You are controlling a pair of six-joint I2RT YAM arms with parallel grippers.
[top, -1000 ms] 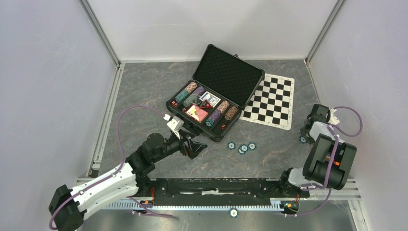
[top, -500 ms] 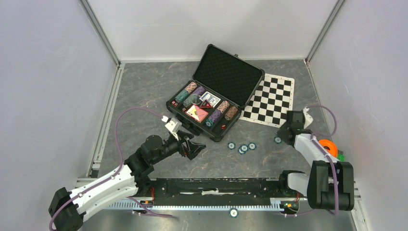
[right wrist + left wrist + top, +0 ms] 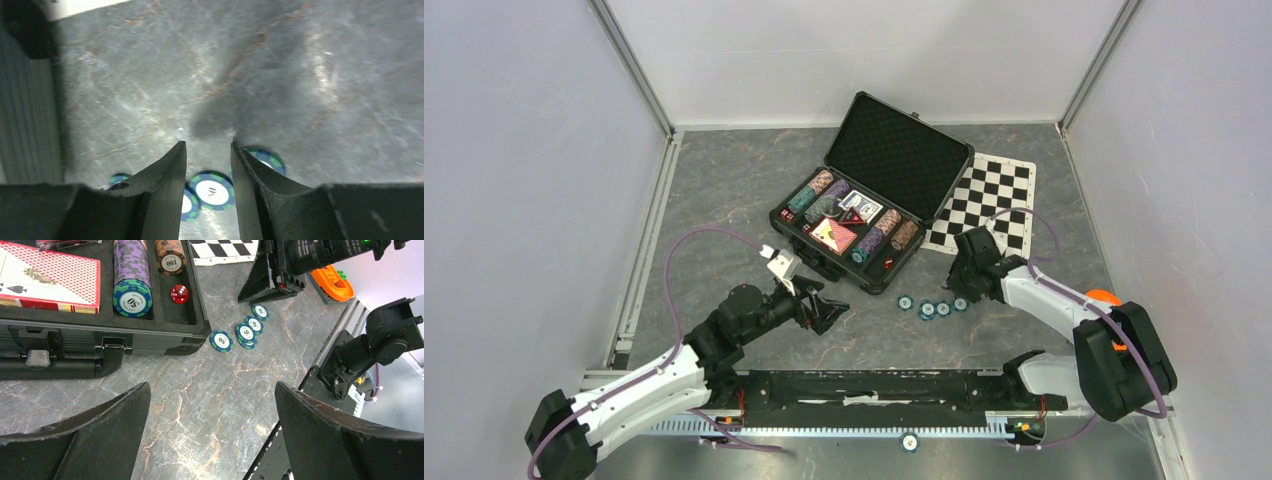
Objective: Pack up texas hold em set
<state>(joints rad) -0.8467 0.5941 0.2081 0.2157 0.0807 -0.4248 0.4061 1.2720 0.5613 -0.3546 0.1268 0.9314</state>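
Top view: black case open on grey table, lid up at rear; red deck and blue deck lie in its foam tray betw chip rows. Five loose teal chips in a short row on the table, just off the case's front corner nearest the mat. R gripper is down at the row's end farthest from the case, last chip right at its tips. L gripper sits near the case's front wall. Orange piece well away from the case, beyond the R arm. L wrist view: jaws spread wide, holding nothing, bare table betw them; case front wall w/ latches ahead; purple stack, brown stack, red die at the tray's end. Loose chips lie past the case corner, well ahead of these jaws. R wrist view, blurred: jaws parted to a narrow gap; one chip lies face-up in line w/ the gap, others part-hidden under each finger. Contact w/ any chip: can't tell.
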